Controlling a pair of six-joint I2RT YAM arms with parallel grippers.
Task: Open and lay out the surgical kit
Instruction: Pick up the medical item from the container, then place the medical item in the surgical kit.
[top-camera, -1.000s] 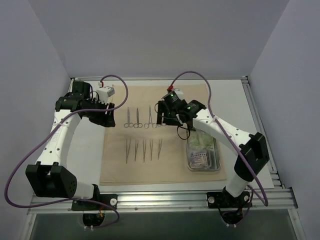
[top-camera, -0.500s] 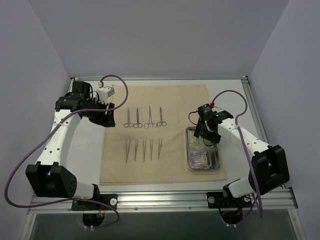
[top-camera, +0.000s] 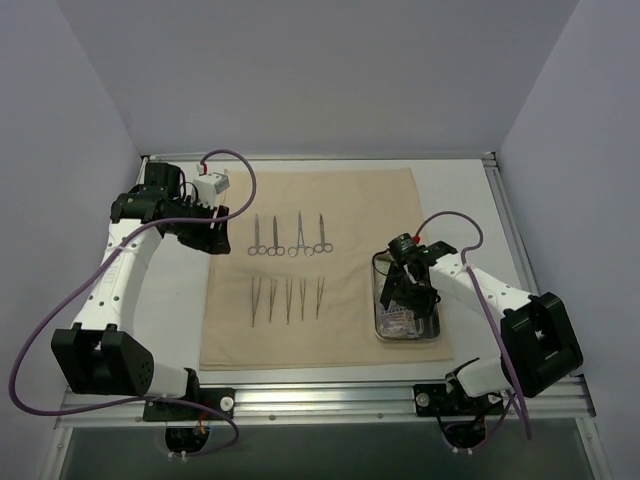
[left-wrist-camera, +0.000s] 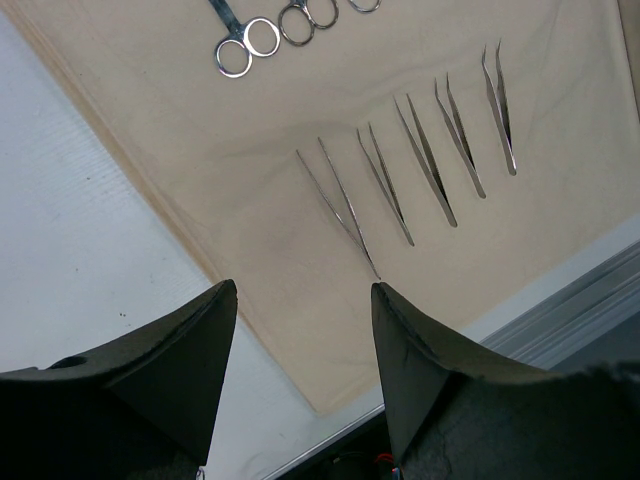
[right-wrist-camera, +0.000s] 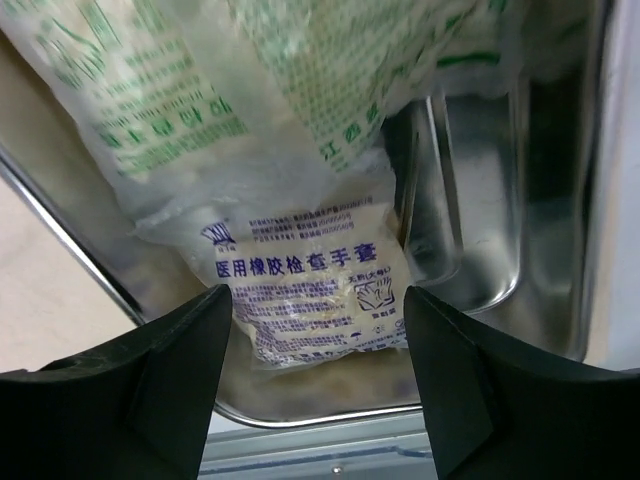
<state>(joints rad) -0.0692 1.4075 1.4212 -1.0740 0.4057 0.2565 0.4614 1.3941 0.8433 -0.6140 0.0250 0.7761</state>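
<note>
The beige cloth lies spread flat on the table. On it lie a row of ring-handled clamps and a row of tweezers, also in the left wrist view. The steel tray holds pale packets. My right gripper is open low over the tray, its jaws either side of a glove packet with blue print. My left gripper is open and empty above the cloth's left edge.
Green-printed packets lie further back in the tray. Bare white table lies left of the cloth. The aluminium rail runs along the near edge. Grey walls enclose the workspace.
My right gripper has moved from the clamps at the cloth's middle right and down to the tray, and has dropped low over the packets. The left arm has not moved.
</note>
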